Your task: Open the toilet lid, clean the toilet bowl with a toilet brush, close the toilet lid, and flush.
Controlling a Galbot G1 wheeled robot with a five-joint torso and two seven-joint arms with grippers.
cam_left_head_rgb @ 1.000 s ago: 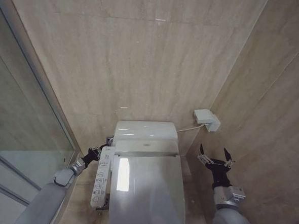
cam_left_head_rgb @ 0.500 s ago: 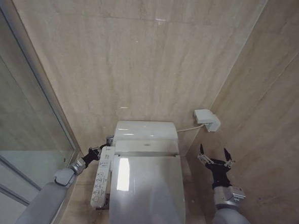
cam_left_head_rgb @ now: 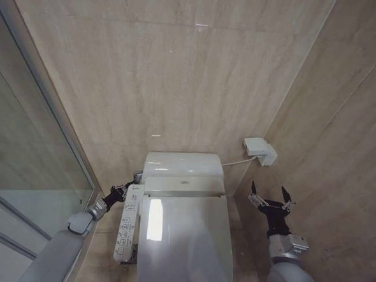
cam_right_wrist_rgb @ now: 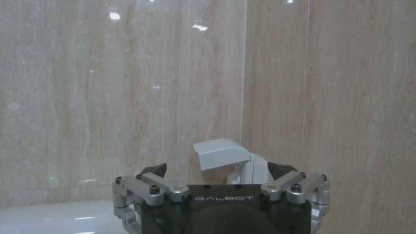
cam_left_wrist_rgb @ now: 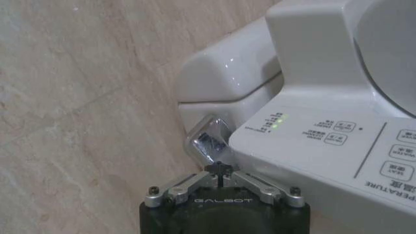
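Lid (cam_left_head_rgb: pixel 185 237) down on bowl (cam_left_head_rgb: pixel 183 163). My L tool (cam_left_wrist_rgb: pixel 221 170), fingers together, at chrome lever (cam_left_wrist_rgb: pixel 208 141) by button panel (cam_left_head_rgb: pixel 127 223). R tool (cam_left_head_rgb: pixel 270 198) spread apart, right of bowl.

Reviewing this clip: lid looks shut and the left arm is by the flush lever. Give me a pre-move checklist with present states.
1. Toilet lid closed flat over the bowl: ok.
2. Left gripper with jaws shut, tips at the chrome flush lever: ok.
3. Lever pressed: cannot tell.
4. Right gripper with jaws open, raised beside the toilet near the wall, holding nothing: ok.
5. Button panel green lights on: ok.
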